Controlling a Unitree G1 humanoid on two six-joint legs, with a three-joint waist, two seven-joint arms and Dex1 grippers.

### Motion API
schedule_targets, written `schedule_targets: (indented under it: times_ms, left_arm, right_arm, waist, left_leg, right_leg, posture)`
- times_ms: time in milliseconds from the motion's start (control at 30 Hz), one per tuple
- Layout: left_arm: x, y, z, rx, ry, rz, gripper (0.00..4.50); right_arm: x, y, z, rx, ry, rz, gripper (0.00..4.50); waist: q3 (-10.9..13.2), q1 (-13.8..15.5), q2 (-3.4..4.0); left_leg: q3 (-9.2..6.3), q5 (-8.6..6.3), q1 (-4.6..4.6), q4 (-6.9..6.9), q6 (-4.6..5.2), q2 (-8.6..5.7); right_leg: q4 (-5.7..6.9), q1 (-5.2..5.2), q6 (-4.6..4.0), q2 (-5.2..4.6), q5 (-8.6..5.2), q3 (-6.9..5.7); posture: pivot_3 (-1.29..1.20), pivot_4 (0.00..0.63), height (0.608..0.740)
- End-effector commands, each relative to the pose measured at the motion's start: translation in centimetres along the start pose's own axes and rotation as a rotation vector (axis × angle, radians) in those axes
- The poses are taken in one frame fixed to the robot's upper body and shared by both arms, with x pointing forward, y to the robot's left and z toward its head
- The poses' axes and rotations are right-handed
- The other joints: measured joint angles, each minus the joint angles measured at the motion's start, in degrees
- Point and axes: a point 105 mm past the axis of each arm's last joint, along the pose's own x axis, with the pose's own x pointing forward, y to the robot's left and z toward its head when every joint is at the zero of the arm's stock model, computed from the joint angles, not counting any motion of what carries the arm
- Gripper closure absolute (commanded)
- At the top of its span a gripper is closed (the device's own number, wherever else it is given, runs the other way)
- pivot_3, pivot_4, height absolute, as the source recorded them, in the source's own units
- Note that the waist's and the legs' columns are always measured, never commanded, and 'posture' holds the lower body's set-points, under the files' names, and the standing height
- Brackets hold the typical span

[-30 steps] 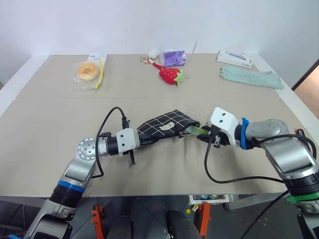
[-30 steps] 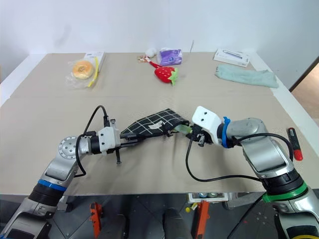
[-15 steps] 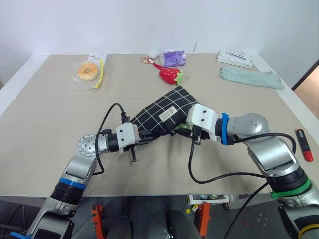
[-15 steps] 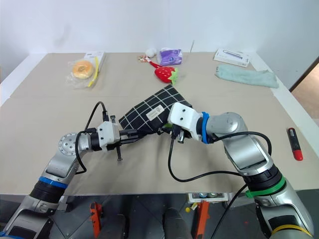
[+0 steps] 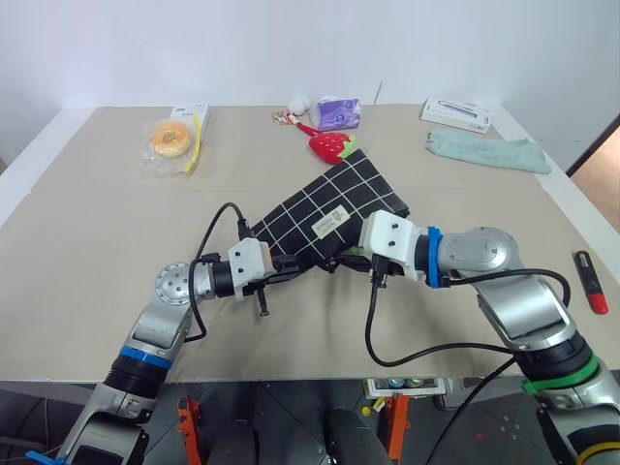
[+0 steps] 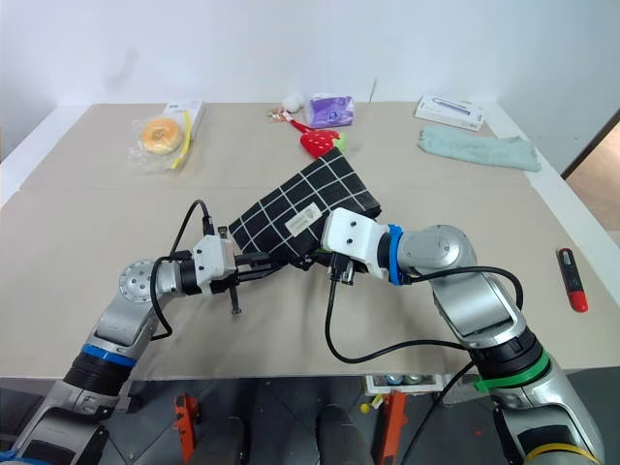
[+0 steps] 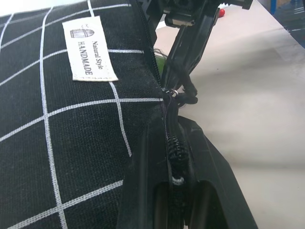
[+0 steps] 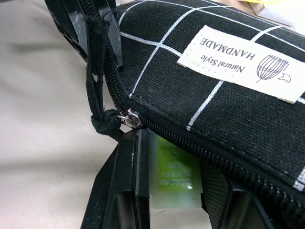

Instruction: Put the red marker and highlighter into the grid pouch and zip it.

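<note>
Holding the grid pouch point(image 5: 325, 218) corner in our clamped left gripper point(image 5: 289, 269), we press the highlighter point(image 8: 174, 179), pinched in our right gripper point(image 8: 167, 200), in through the pouch's open zipper mouth.

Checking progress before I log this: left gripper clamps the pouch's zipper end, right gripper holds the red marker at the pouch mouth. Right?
Not quite. The right gripper holds the green highlighter, as the right wrist view shows; the red marker lies on the table by the right edge. The left gripper does clamp the pouch's zipper end.
</note>
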Motion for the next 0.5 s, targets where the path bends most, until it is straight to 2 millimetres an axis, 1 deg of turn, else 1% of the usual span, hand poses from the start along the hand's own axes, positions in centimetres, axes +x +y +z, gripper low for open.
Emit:
schedule_targets:
  times_ms: [33, 67, 133, 167, 200, 233, 300, 433, 500]
  left_arm:
    - [-0.1, 0.5, 0.7, -0.005, -0.031, 0.020, 4.50]
    - [-0.1, 0.5, 0.7, -0.015, -0.030, 0.023, 4.50]
    - [-0.3, 0.6, 0.5, -0.035, -0.028, 0.032, 4.50]
    - [-0.3, 0.6, 0.4, -0.042, -0.027, 0.035, 4.50]
    - [-0.4, 0.6, 0.4, -0.048, -0.026, 0.037, 4.50]
    - [-0.4, 0.7, 0.4, -0.057, -0.026, 0.039, 4.50]
    - [-0.5, 0.9, 0.4, -0.089, -0.035, 0.049, 4.50]
    - [-0.4, 1.2, 0.7, -0.136, -0.055, 0.058, 4.50]
    - [-0.3, 1.9, 1.3, -0.194, -0.093, 0.082, 4.50]
  right_arm:
    - [-1.1, -1.2, 1.4, -0.020, -0.049, -0.046, 3.47]
    - [-1.2, -1.3, 1.5, -0.009, -0.051, -0.044, 3.47]
    - [-1.7, -1.3, 1.5, 0.027, -0.048, -0.027, 2.41]
    - [-2.0, -1.2, 1.5, 0.047, -0.045, -0.016, 2.16]
    - [-2.4, -1.2, 1.4, 0.068, -0.038, -0.004, 1.55]
    - [-2.7, -1.2, 1.4, 0.080, -0.032, 0.001, 1.15]
    - [-3.4, -1.7, 1.7, 0.108, -0.035, -0.004, 0.05]
    - [-4.9, -2.4, 2.9, 0.154, -0.076, -0.007, 0.02]
    - [-6.1, -2.6, 3.3, 0.200, -0.096, 0.009, 0.02]
  waist:
    - [0.00, 0.00, 0.00]
    - [0.00, 0.00, 0.00]
    - [0.00, 0.00, 0.00]
    - [0.00, 0.02, 0.00]
    - [0.00, 0.04, 0.00]
    - [0.00, 0.06, 0.00]
    - [0.00, 0.04, 0.00]
    - [0.00, 0.01, 0.00]
    - [0.00, 0.06, 0.00]
  left_leg:
    - [0.00, 0.00, 0.00, 0.00, 0.00, 0.00]
    - [0.00, 0.00, 0.00, -0.01, 0.00, 0.01]
    - [0.00, 0.00, 0.00, -0.01, 0.00, 0.01]
    - [0.00, 0.00, -0.01, -0.01, 0.00, 0.00]
    - [0.00, 0.00, -0.01, -0.01, 0.00, -0.01]
    - [-0.01, 0.00, -0.01, -0.01, 0.00, -0.01]
    - [-0.01, 0.00, -0.01, 0.00, 0.00, 0.00]
    - [-0.01, 0.00, 0.00, -0.01, 0.00, 0.01]
    - [0.00, 0.00, 0.00, -0.01, 0.00, 0.01]
  right_leg:
    - [0.00, -0.01, 0.00, 0.00, 0.00, 0.00]
    - [0.00, -0.01, 0.00, 0.01, 0.00, 0.00]
    - [0.00, -0.01, 0.00, 0.01, 0.00, 0.00]
    - [0.00, -0.01, 0.00, 0.00, 0.00, 0.00]
    - [0.00, 0.00, -0.01, -0.01, 0.00, 0.01]
    - [0.00, 0.01, -0.01, -0.01, 0.00, 0.00]
    - [0.00, 0.00, 0.00, 0.00, 0.00, 0.00]
    - [0.00, 0.00, 0.00, 0.02, 0.00, 0.00]
    - [0.00, 0.00, 0.00, 0.02, 0.00, 0.00]
  posture:
    - [0.00, 0.150, 0.740]
    - [0.00, 0.150, 0.740]
    - [0.00, 0.150, 0.740]
    - [0.00, 0.150, 0.740]
    - [0.00, 0.150, 0.740]
    - [0.00, 0.150, 0.740]
    - [0.00, 0.150, 0.740]
    - [0.00, 0.150, 0.740]
    - [0.00, 0.150, 0.740]
